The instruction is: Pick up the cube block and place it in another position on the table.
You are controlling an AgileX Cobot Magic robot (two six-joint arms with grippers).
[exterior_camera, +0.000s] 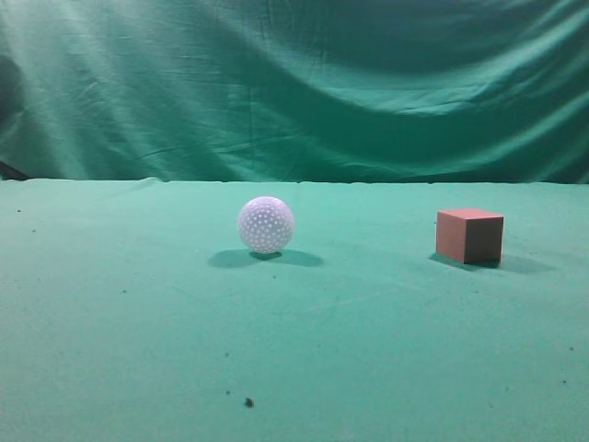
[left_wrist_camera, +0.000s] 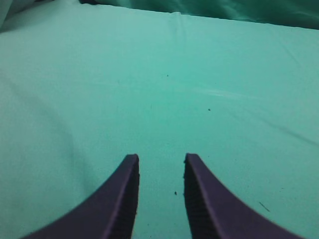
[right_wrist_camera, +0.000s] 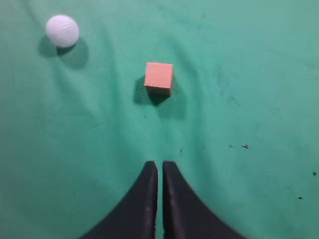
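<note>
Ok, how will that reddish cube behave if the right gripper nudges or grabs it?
The cube block sits flat on the table, so it should slide or tip, not roll like the white dimpled ball. Its flat faces likely suit a pinch. The right gripper looks shut and would need opening first.

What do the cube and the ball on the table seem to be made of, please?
The cube looks like painted wood or dense foam: reddish-brown, matte, no glare, sharp edges. The ball looks like hard white plastic, its surface covered in small dimples like a golf ball. The table is covered in green cloth, shown by soft creases.
</note>
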